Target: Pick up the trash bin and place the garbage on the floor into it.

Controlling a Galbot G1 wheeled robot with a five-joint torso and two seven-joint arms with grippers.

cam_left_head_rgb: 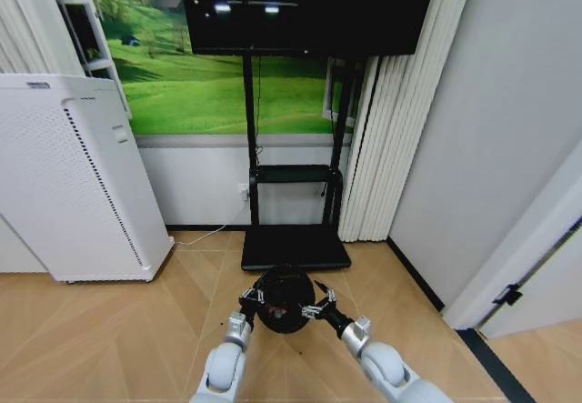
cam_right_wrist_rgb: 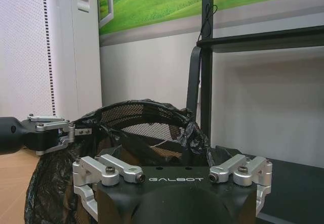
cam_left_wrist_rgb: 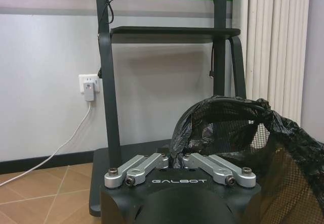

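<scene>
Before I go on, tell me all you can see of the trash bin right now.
The trash bin is small, round and black, with mesh walls and a glossy, crumpled black plastic liner folded over its rim. It stands upright, mouth open, in front of the TV stand's base. The left pincer and right pincer each meet the rim on opposite sides. A reddish-white piece of trash can be made out inside.

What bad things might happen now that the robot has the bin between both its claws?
Two risks. Only the left gripper pinches the trash bin at the rim through the loose black bag liner, so the plastic might slip or tear. The bin also sits close to the TV stand, so lifting or swinging it forward might bump the stand's base.
</scene>
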